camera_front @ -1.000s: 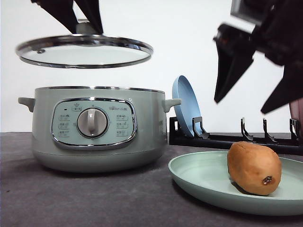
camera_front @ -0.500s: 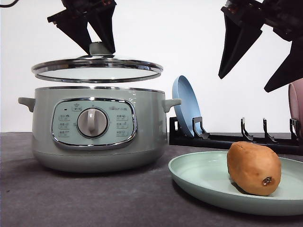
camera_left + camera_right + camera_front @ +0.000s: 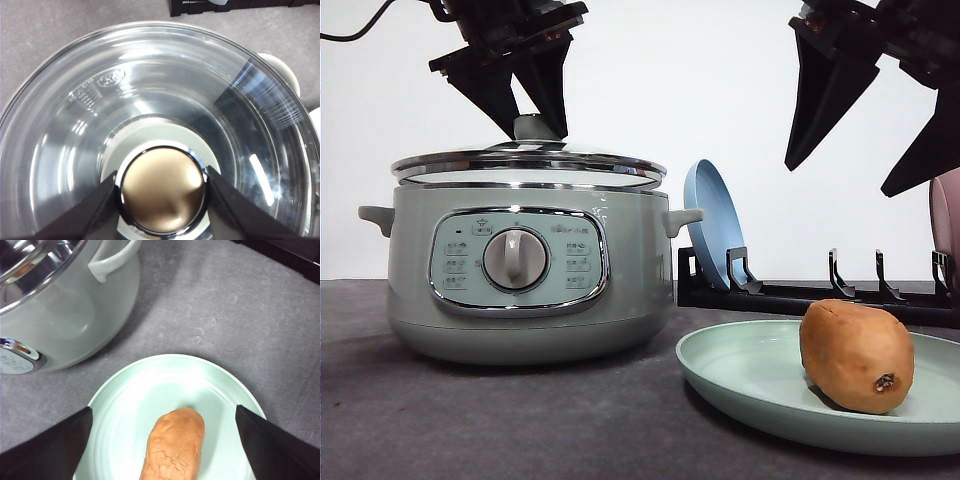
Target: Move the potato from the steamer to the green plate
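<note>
We see the steamer (image 3: 525, 270) as the biggest thing on the grey table (image 3: 520, 420), standing at the left in the front view, its silver dial (image 3: 516, 259) facing the camera. Its glass lid (image 3: 528, 163) is held just above the pot's rim, slightly tilted, with a gap between them. Our left gripper (image 3: 528, 115) comes down from above onto the lid's knob (image 3: 162, 190), and in the left wrist view the two dark fingers (image 3: 95, 205) press against either side of that round metal knob, closed on it.

Next in size is the green plate (image 3: 750, 375), lying flat on the table at the right front, near the steamer but apart from it. The potato (image 3: 857, 355) lies on this plate, toward its right side in the front view, with a small dark spot at the end facing the camera. In the right wrist view we see the potato (image 3: 175, 447) on the plate (image 3: 135, 400), between our right gripper's fingers (image 3: 50, 450), which hang spread wide above it and hold nothing. The right gripper (image 3: 885, 160) hangs well above the plate.

Behind the plate stands a black rack (image 3: 800, 292) with a blue plate (image 3: 712, 222) upright in it, and a pink plate (image 3: 948, 225) at the far right edge.
</note>
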